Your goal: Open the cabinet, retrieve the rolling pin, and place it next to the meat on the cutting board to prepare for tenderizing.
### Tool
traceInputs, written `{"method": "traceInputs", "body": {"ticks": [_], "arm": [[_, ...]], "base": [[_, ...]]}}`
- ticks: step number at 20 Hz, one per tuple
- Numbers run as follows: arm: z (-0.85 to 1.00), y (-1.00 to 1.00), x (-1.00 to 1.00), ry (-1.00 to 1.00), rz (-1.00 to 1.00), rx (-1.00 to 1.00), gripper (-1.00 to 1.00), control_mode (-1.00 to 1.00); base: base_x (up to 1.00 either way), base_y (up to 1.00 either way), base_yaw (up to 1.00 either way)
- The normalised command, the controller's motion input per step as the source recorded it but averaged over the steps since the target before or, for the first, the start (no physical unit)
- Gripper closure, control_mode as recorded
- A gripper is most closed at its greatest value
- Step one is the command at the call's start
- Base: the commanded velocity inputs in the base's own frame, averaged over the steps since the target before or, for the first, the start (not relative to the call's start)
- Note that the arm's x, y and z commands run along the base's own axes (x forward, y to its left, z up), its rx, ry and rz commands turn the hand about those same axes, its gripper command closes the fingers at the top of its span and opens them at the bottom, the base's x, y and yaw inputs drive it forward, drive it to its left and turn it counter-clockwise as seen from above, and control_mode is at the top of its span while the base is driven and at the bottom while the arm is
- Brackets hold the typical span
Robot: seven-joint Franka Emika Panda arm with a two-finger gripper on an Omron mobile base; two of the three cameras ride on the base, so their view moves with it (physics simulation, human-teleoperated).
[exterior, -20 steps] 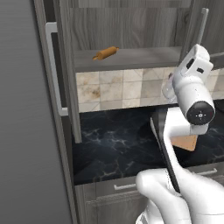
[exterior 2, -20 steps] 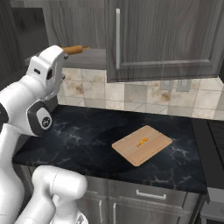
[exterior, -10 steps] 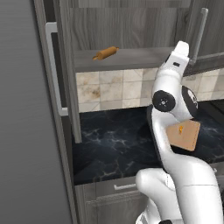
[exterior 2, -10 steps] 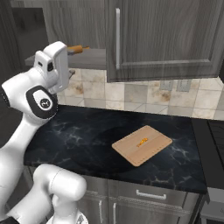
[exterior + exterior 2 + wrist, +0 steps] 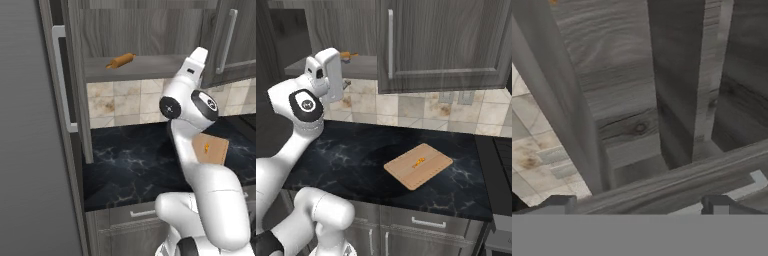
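Observation:
The cabinet (image 5: pixel 150 30) has its left door (image 5: pixel 75 85) swung open and its right door (image 5: pixel 446 40) partly open. The rolling pin (image 5: pixel 120 61) lies on the open shelf, its end showing behind my hand (image 5: pixel 346 55). My gripper (image 5: pixel 638 204) is open and empty, raised just below the shelf's front edge, to the right of the pin. In the hand view it faces grey wood-grain cabinet panels (image 5: pixel 627 100). The cutting board (image 5: pixel 418 165) lies on the counter with a small orange piece of meat (image 5: pixel 417 163) on it; my arm partly covers the board (image 5: pixel 214 150).
The black marbled countertop (image 5: pixel 356 155) runs under the cabinet, with beige wall tiles (image 5: pixel 125 100) behind. The open door's silver handle (image 5: pixel 60 75) stands at the left beside a tall grey panel (image 5: pixel 25 150). Drawer fronts (image 5: pixel 426 225) sit below the counter.
My arm has swung away from the partly open right door towards the open side of the cabinet, bringing the hand closer to the shelf. The gripper stayed open. Pin and board have not moved.

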Motion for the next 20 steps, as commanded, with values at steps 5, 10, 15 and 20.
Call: {"method": "traceInputs", "body": {"ticks": [5,10,15,20], "arm": [[0.00,-0.12,0.27,0.05,-0.09,0.00,-1.00,-1.00],[0.00,-0.09,0.29,0.06,-0.07,-0.02,-1.00,-1.00],[0.00,-0.07,0.24,0.01,-0.05,-0.02,-1.00,-1.00],[0.00,-0.06,0.18,0.00,-0.06,-0.02,-1.00,-1.00]], "base": [[0.00,0.00,0.00],[0.00,0.00,0.00],[0.00,0.00,0.00],[0.00,0.00,0.00]]}}
